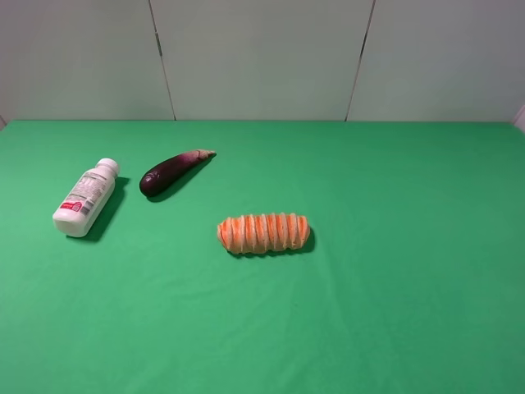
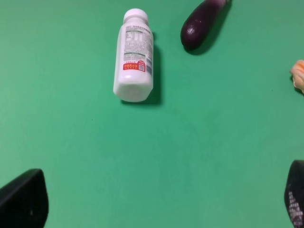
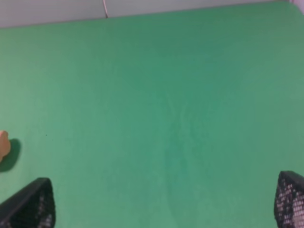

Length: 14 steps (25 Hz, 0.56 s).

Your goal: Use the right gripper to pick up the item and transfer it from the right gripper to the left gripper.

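The item, a small white bottle (image 1: 85,199) with a white cap and grey-and-red label, lies on its side at the left of the green table. The left wrist view shows the same bottle (image 2: 134,56) well ahead of my left gripper (image 2: 156,202), whose two black fingertips stand far apart with nothing between them. My right gripper (image 3: 164,202) is open too, over bare green cloth, with no bottle in its view. Neither arm appears in the exterior high view.
A purple eggplant (image 1: 171,171) lies just right of the bottle. An orange-striped ridged roll (image 1: 263,232) sits near the table's middle. Its end shows at the edge of the left wrist view (image 2: 298,73) and of the right wrist view (image 3: 4,142). A grey wall (image 1: 262,57) backs the table.
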### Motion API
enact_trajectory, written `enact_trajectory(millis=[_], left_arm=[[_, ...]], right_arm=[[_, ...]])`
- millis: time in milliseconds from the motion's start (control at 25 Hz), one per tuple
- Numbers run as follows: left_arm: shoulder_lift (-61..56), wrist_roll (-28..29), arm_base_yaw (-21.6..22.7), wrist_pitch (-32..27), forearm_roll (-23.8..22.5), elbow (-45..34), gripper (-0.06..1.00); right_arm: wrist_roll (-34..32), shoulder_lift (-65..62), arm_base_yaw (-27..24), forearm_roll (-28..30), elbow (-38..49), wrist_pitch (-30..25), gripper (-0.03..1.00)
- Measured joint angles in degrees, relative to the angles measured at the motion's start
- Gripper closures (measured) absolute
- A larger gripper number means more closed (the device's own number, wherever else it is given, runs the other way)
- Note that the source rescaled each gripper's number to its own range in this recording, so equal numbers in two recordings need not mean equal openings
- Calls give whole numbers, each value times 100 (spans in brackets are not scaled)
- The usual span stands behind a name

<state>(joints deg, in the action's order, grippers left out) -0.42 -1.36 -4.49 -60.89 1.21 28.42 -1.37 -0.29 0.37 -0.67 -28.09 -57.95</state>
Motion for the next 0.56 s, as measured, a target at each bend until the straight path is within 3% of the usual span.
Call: enact_trajectory(millis=[560], left_arm=[[0,-22,0,0,-38,0,-5]], right_arm=[[0,0,0,0,0,-2,-3]])
